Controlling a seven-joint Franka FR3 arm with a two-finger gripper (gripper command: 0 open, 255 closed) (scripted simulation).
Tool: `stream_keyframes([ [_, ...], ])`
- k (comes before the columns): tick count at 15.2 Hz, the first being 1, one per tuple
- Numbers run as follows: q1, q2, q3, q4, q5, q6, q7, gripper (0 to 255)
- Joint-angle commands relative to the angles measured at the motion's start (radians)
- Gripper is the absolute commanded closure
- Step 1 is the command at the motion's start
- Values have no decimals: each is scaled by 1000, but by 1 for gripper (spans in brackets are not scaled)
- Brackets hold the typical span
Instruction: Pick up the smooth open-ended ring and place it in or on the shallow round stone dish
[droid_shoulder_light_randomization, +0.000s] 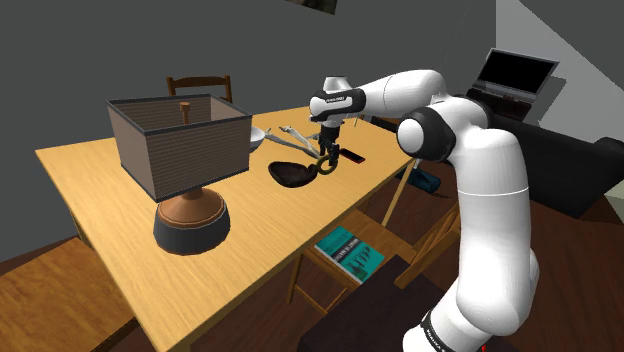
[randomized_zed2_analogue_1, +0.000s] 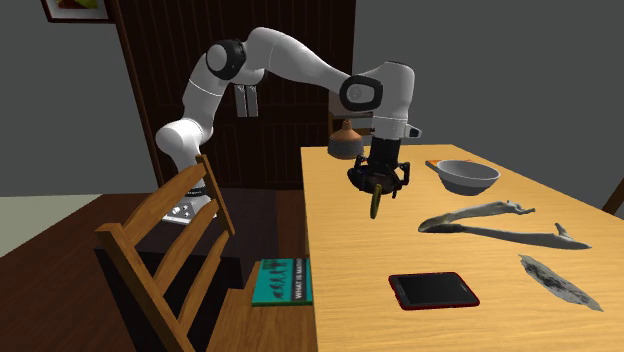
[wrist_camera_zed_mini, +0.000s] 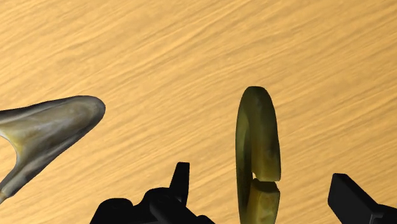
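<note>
The ring (wrist_camera_zed_mini: 257, 133), olive-yellow and split at 1 spot, stands on edge between the 2 fingers (wrist_camera_zed_mini: 181, 183). They are spread, with bare wood showing on each side of the band, so nothing is clasped. In the shoulder view the ring sits at the right rim of the dark dish (droid_shoulder_light_randomization: 290, 173), not inside it. I cannot tell whether it touches the table (droid_shoulder_light_randomization: 95, 180) or hangs just above it.

The step in hand looks like securing the grasp. The fingers should squeeze across the band's 2 flat faces, away from the split, where a smooth curve could slip. Then a small lift to clear the rim, a short carry toward the shoulder view's left, and a low release over the dish's middle, since a ring on edge is likely to roll.

The table is light wood. A lamp (droid_shoulder_light_randomization: 180, 140) with a boxy shade stands at the shoulder view's left. Far from the lamp lie a pale bowl (randomized_zed2_analogue_1: 466, 176), a pale forked piece (randomized_zed2_analogue_1: 480, 215) and a red-edged tablet (randomized_zed2_analogue_1: 433, 290). A chair (randomized_zed2_analogue_1: 165, 235) stands by the table, a book (randomized_zed2_analogue_1: 283, 281) lies on its seat, and a laptop (droid_shoulder_light_randomization: 515, 72) sits before grey walls.
</note>
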Motion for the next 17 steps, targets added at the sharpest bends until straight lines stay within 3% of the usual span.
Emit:
stream_keyframes([
  [1, 0, 0, 0, -1, 0, 1, 0, 0],
  [3, 0, 0, 0, 0, 0, 0, 0, 0],
  [4, 0, 0, 0, 0, 0, 0, 0, 255],
  [13, 0, 0, 0, 0, 0, 0, 0, 255],
  [17, 0, -14, -3, 32, -4, -45, -1, 255],
])
